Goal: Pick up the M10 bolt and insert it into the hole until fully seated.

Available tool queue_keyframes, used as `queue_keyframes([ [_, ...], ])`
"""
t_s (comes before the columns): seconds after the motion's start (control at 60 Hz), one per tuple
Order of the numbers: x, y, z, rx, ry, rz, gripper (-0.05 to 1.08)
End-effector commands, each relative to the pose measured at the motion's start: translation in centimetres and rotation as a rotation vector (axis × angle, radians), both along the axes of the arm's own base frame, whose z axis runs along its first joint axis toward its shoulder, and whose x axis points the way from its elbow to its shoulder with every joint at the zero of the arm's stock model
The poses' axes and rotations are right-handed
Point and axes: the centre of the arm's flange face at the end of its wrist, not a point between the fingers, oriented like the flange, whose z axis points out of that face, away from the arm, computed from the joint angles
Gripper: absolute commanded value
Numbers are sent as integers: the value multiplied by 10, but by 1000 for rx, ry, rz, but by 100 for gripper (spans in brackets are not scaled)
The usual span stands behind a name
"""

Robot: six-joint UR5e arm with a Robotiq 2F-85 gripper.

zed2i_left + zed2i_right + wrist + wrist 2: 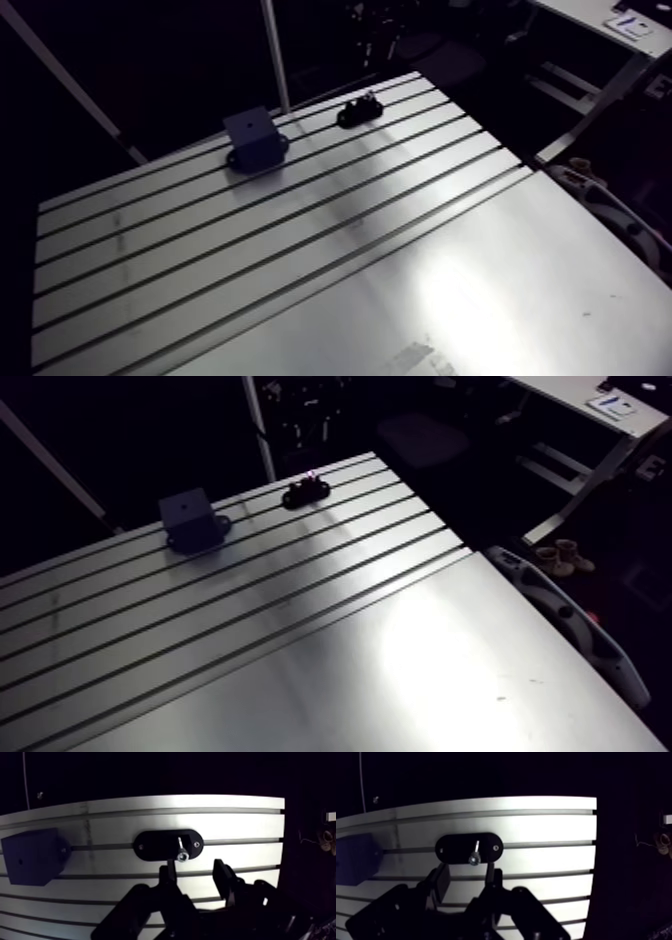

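Bolt (181,850): M10, stands head-up in a black oval holder (155,845) by the table's (240,822) far edge, toward its far right corner. Dark blue block (32,854), probably the part with the hole, sits further along that edge. Gripper (195,877): 2 fingers spread wide, empty, just short of the holder. You centre the gap on the bolt, descend straight, and close only once both fingers flank it, so it lifts without cocking.
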Motion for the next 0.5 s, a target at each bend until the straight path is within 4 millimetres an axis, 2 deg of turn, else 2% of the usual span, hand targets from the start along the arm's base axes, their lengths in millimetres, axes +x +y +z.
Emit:
queue_keyframes([
  [0.017, -1, 1, -9, -7, -11, -8, 51],
  [0.5, -3, 2, -23, -14, -28, -7, 53],
])
